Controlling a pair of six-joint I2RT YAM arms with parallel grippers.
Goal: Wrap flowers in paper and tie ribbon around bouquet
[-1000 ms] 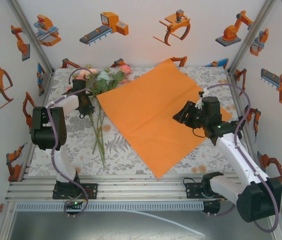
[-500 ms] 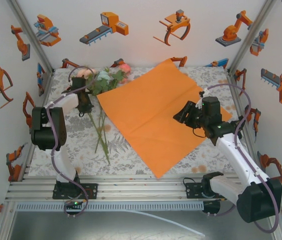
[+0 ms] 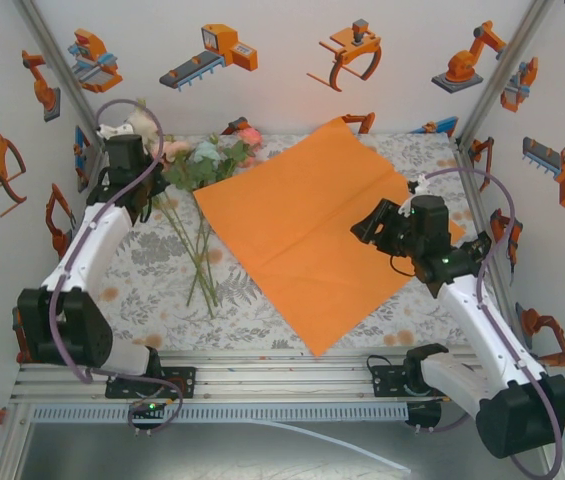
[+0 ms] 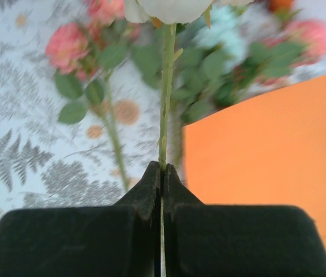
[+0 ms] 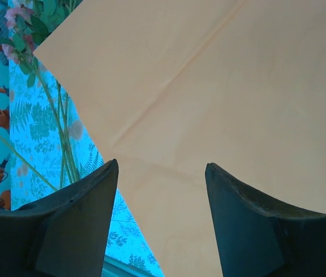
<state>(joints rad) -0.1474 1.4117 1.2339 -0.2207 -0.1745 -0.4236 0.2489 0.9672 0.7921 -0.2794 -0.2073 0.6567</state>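
**Q:** How is the left gripper set?

**A:** The left gripper [image 4: 161,170] is closed fully. Its two black fingers are pressed together on one thin green stem [image 4: 166,92]. The stem is held upright between the fingertips, and a white rose [image 4: 171,7] is carried at its upper end.

**Q:** Where is that gripper located?

**A:** In the top view it is raised near the far left corner of the table, with the pale flower head close to the left wall.

**Q:** Where are the other flowers placed?

**A:** The flowers [image 3: 209,158] are laid on the grey patterned tablecloth [image 3: 152,265]. The heads are pointed toward the far edge and the long stems toward the near edge. The bunch is positioned just beside the left edge of the paper [image 3: 312,225].

**Q:** How is the paper arranged?

**A:** It is spread flat at the middle of the table and turned like a diamond, with one corner at the far edge and one near the front.

**Q:** What is the state of the right gripper?

**A:** The right gripper [image 5: 161,167] is held with its fingers spread apart, and nothing is gripped between them. It is positioned over the right part of the paper. The sheet is not touched.
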